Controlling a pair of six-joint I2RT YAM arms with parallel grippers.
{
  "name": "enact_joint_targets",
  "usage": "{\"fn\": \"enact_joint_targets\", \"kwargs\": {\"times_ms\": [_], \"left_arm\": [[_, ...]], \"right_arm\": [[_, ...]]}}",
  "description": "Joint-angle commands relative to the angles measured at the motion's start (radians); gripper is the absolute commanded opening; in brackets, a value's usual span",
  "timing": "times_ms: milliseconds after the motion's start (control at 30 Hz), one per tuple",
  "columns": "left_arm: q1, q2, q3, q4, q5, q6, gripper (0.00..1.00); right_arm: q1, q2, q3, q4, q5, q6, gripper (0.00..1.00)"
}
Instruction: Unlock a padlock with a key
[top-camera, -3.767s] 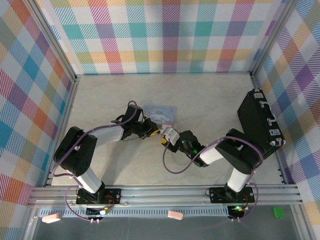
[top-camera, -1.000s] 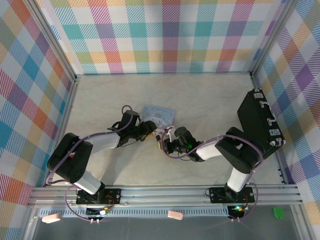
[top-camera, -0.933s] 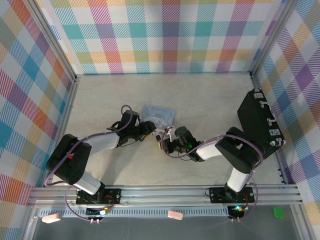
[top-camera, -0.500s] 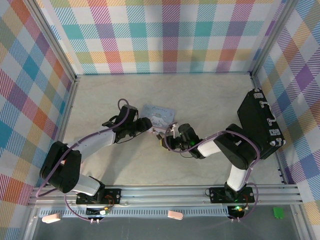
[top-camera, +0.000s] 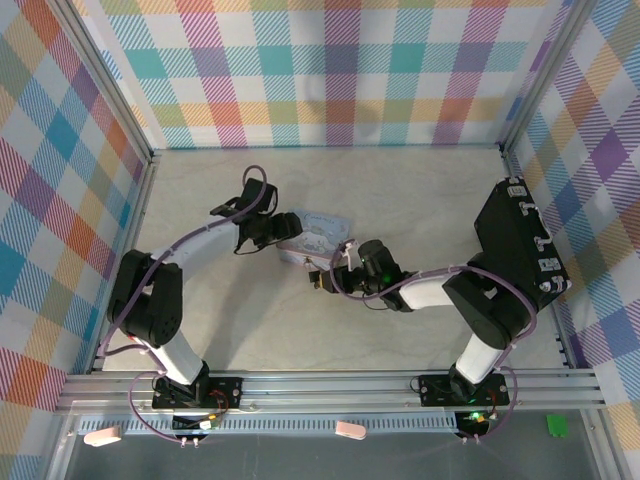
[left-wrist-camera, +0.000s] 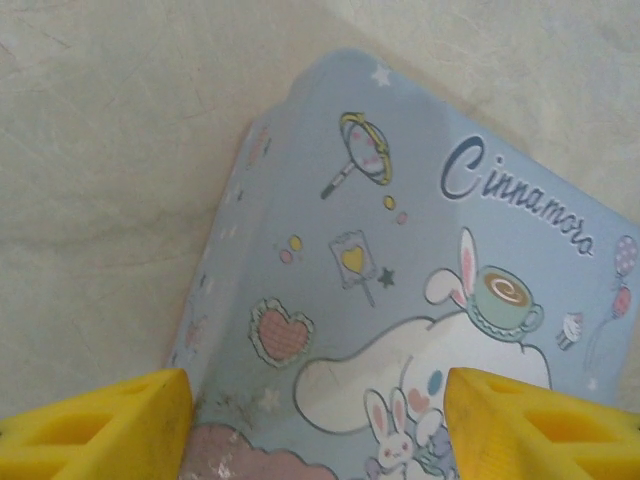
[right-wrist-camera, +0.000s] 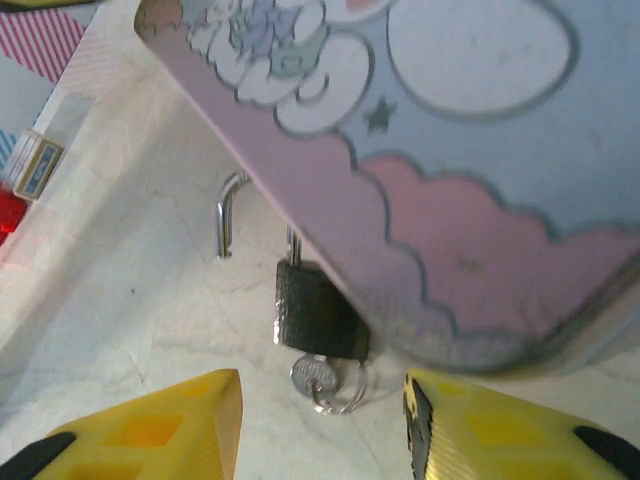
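Jaws on the right gripper (right-wrist-camera: 320, 415) spread wide, grasping nothing. The padlock (right-wrist-camera: 318, 312) lies on the surface (right-wrist-camera: 120, 330) just beyond the yellow fingertips (right-wrist-camera: 160, 430), lined up between them, likely so the key can be reached. The key (right-wrist-camera: 312, 378) sits in the keyway at the lock's near end, a small ring (right-wrist-camera: 347, 397) hanging off it. One shackle (right-wrist-camera: 228, 215) leg stands free left of the body, the other enters it. It reads as already sprung, though the loop's top is hidden under the pastel tin (right-wrist-camera: 470, 200). Jaws on the left gripper (left-wrist-camera: 318, 425) likewise released, poised over the tin's corner, perhaps to steady it; contact cannot be told.
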Motion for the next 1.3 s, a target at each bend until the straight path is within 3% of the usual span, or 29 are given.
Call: {"fn": "enact_joint_targets", "kwargs": {"times_ms": [0,133,333,433,567,700,900,1267], "left_arm": [[-0.006,0.050,0.034,-0.047,0.022,0.025,0.66],[-0.045,0.074,0.035,-0.039,0.013,-0.002,0.66],[-0.102,0.089,0.011,-0.038,-0.043,-0.070,0.65],[-0.104,0.078,-0.022,-0.023,-0.063,-0.120,0.65],[-0.104,0.057,-0.058,0.005,-0.079,-0.163,0.65],[-0.104,0.044,-0.067,0.014,-0.086,-0.174,0.65],[-0.104,0.037,-0.078,0.023,-0.089,-0.198,0.65],[-0.108,0.018,-0.115,0.069,-0.074,-0.239,0.64]], "right_arm": [[-0.046,0.021,0.068,-0.069,-0.020,-0.033,0.49],[-0.102,0.064,0.134,-0.112,-0.066,-0.054,0.55],[-0.173,0.108,0.210,-0.166,-0.135,-0.052,0.56],[-0.171,0.108,0.177,-0.092,-0.158,0.027,0.55],[-0.148,0.098,0.036,0.163,-0.074,0.221,0.53],[-0.098,0.127,-0.005,0.282,-0.035,0.319,0.53],[-0.017,0.144,0.006,0.248,0.092,0.309,0.49],[0.070,0.164,0.091,0.022,0.256,0.247,0.45]]}}
